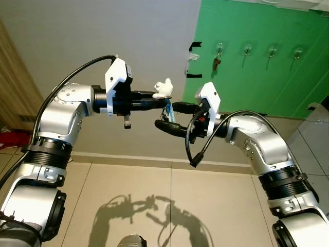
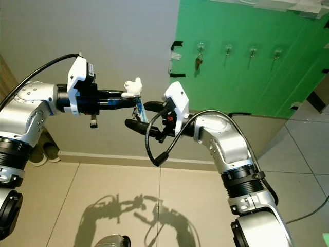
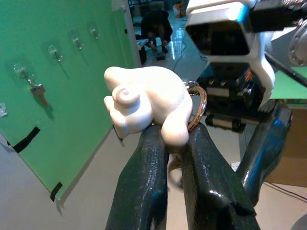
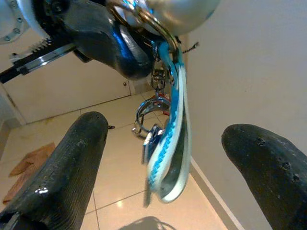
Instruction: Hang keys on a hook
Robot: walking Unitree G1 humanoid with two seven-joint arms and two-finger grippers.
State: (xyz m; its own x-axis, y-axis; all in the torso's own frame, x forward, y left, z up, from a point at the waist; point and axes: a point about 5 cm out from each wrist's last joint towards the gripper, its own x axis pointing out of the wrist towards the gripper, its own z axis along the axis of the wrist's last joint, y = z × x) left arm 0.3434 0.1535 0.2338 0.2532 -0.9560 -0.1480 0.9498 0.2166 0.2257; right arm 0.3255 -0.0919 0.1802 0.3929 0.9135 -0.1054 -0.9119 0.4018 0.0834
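Your left gripper [image 1: 160,99] sits at frame center, arm reaching in from the left, fingers pinched together. Your right gripper [image 1: 170,117] faces it from the right, fingers spread wide.

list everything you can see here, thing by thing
keys: one bunch, white figure charm, blue-white strap, between the two end effectors
green board: one, on the wall ahead
hooks: four, clear, in a row on the board
hung keys: one set, dark, on the leftmost hook
black tape: several strips, board's edges
left end effector: black fingers shut on the charm
right end effector: black fingers open around the strap
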